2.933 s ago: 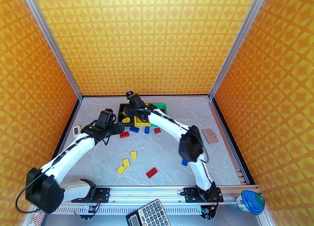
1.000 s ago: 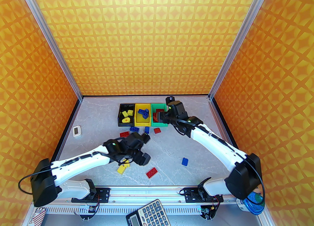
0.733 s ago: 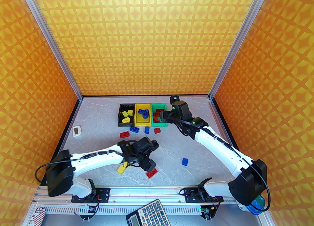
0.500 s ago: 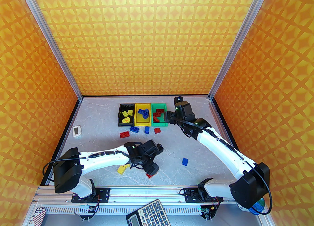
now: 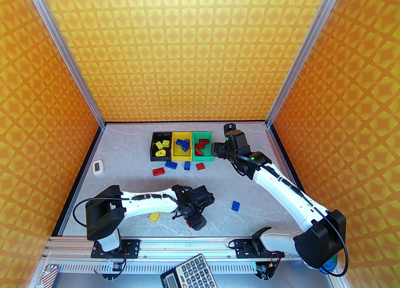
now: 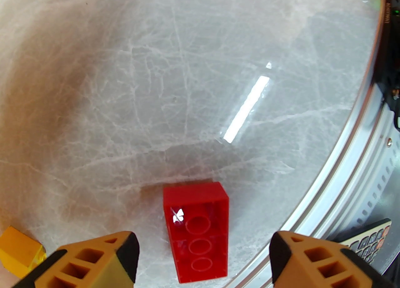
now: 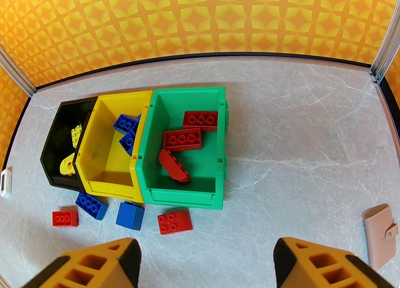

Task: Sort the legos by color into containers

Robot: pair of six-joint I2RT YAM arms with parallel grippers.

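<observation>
Left gripper (image 6: 203, 246): jaws spread, one finger on each side of a red brick (image 6: 197, 230) that lies studs-down on the table (image 6: 187, 77) near the front rail. Neither pad touches it as far as the wrist view shows, so nothing is held. A yellow brick (image 6: 18, 249) lies just beside the left finger.

Right gripper (image 7: 206, 249): jaws spread and empty, hanging above bare table in front of and to the right of the green bin (image 7: 181, 196).

Sorted so far: the three bins stand touching in a row at the back.
- Black bin (image 7: 51, 155): yellow pieces, one of them round.
- Yellow bin (image 7: 109, 183): blue bricks.
- Green bin: three red pieces, one curved.

No colour looks mixed, though the black bin's inside is partly hidden.

Left on the table:
- In front of the bins: small red brick (image 7: 65, 218), blue brick (image 7: 91, 206), second blue brick (image 7: 129, 215), red sloped brick (image 7: 174, 219).
- Mid-table, well apart from the rest: lone blue brick (image 5: 235, 206).
- Near the rail: the red and yellow bricks by the left gripper.

Judgement: past halfway, with seven loose pieces counted. The left arm may hide more.
</observation>
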